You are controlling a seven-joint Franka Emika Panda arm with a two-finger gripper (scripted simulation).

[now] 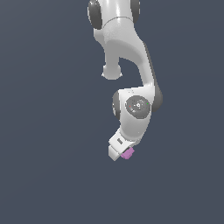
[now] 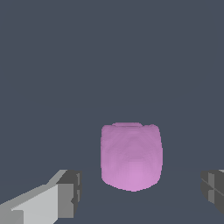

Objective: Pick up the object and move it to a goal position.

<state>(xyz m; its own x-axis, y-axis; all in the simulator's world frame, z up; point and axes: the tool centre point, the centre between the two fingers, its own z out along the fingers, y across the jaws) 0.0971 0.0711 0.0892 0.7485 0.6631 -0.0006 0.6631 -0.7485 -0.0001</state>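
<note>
Currently the arm [image 1: 131,65] hangs over a plain dark floor [image 1: 43,175] with the gripper [image 2: 140,188] spread wide, its fingers [image 2: 65,192] flanking the lump [image 2: 131,155] without touching it. Judge the lump light, stiff and matte; close on its two flatter side faces at mid-height, as the rounded edges may slip.

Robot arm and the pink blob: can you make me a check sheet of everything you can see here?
Surface: plain dark grey-blue ground, bare, no marks seen.
Job's things: one small pink-purple lump, lying between the two fingers, touching neither in the wrist view.
Clutter: nothing seen.
Grippers: white gripper open; dark finger pads stand apart on either side of the lump, a gap on each side.
Cables: nothing seen.
Surroundings: only the white arm reaching down from the top of the exterior view; no goal marker visible.
</note>
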